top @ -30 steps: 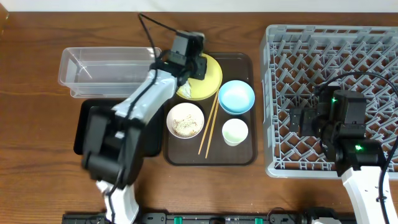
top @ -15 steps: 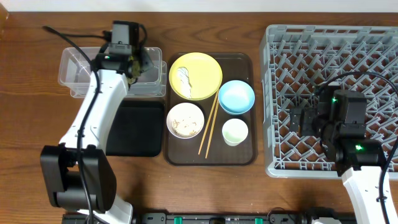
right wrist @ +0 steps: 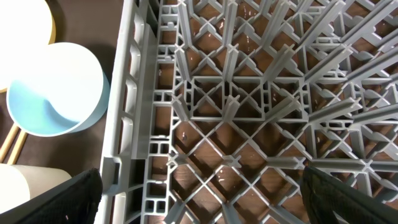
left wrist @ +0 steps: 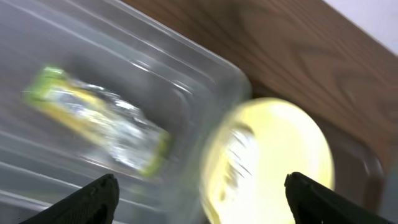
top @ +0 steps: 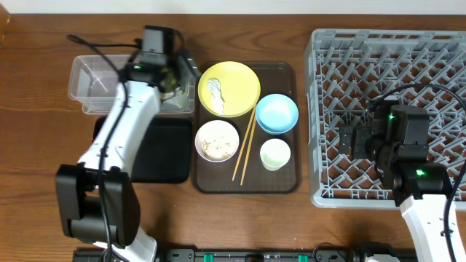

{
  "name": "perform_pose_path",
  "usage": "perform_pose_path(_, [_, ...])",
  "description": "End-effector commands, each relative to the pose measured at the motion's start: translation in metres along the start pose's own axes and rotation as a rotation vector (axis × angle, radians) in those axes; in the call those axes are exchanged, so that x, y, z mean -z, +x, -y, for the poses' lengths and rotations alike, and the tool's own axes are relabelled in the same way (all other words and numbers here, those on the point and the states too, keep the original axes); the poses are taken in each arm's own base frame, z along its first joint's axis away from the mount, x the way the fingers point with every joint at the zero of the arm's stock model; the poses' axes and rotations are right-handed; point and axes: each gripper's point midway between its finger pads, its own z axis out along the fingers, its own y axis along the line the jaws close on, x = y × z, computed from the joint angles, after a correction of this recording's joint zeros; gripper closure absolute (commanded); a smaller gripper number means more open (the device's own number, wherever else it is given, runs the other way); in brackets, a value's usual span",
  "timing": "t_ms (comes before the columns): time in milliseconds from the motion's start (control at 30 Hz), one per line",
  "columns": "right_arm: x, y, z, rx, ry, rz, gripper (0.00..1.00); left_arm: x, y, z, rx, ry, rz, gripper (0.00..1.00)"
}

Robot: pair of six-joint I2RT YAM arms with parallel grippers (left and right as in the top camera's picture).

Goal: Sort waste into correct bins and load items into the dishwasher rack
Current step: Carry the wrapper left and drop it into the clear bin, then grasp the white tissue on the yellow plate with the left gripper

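**Wrapper Binned; Paper Scrap Outstanding**

Right gripper (top: 354, 138) hovered spread, empty, over dishwasher rack (top: 408, 51). Farther back, left gripper (top: 177, 78), fingers apart, held nothing above clear tub (top: 80, 91); snack wrapper (left wrist: 99, 127) lay inside. Judged next: grasp paper scrap (top: 215, 89) on yellow plate (top: 244, 91).
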Motion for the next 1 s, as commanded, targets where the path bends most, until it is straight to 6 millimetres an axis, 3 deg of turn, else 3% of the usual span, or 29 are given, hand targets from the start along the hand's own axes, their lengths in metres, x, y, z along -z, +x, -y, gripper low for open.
perform_pose_path(0, [0.004, -0.009, -0.006, 0.005, -0.016, 0.026, 0.01, 0.001, 0.029, 0.031, -0.095, 0.051, -0.046, 0.11])
perform_pose_path(133, [0.004, -0.009, -0.006, 0.005, -0.016, 0.025, 0.01, -0.012, 0.052, 0.047, -0.165, 0.023, -0.059, 0.13])
perform_pose_path(300, [0.004, -0.009, -0.006, 0.005, -0.016, 0.026, 0.01, -0.043, 0.071, 0.038, -0.211, -0.078, -0.073, 0.14])
perform_pose_path(633, [0.004, -0.008, -0.006, 0.005, -0.016, 0.022, 0.01, -0.109, 0.096, 0.028, -0.237, -0.108, -0.118, 0.2])
perform_pose_path(767, [0.004, -0.007, -0.006, 0.004, -0.016, 0.015, 0.01, -0.117, 0.097, 0.028, -0.254, -0.104, -0.115, 0.42])
perform_pose_path(867, [0.004, -0.006, -0.006, 0.004, -0.015, 0.012, 0.01, -0.119, 0.097, 0.029, -0.253, -0.103, -0.113, 0.47])
perform_pose_path(967, [0.004, -0.007, -0.006, 0.005, -0.016, 0.015, 0.01, -0.119, 0.097, 0.029, -0.254, -0.102, -0.112, 0.69])
